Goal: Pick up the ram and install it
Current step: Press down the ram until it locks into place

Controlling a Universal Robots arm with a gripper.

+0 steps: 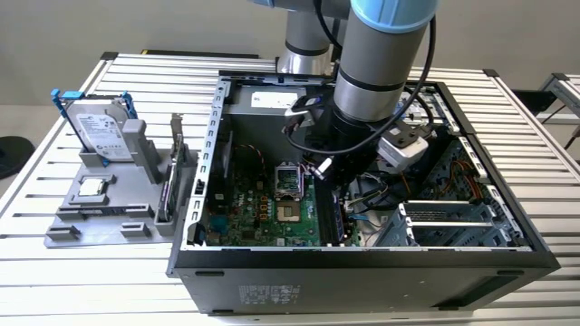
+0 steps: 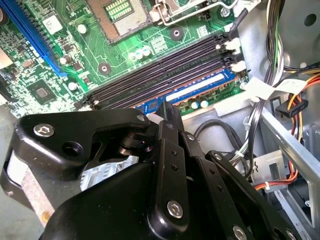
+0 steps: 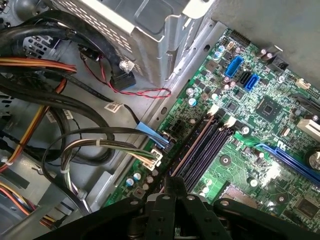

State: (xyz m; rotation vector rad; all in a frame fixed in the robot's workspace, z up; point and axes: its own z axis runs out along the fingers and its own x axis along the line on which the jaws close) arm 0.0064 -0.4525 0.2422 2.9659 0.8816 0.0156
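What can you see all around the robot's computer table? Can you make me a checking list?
Surface: a slatted metal table carrying an open computer case.
Job's things: the ram stands along the memory slot nearest the motherboard edge. I cannot tell whether it is fully clicked in.
Clutter: a grey holder sits beside the case, with a hard drive and a card standing upright in it.
Pincer: the pincer is down inside the case, at one end of the ram.
Cables: black, orange and yellow wires are bundled beside the motherboard.
Surroundings: another slatted table is at the exterior view's right.
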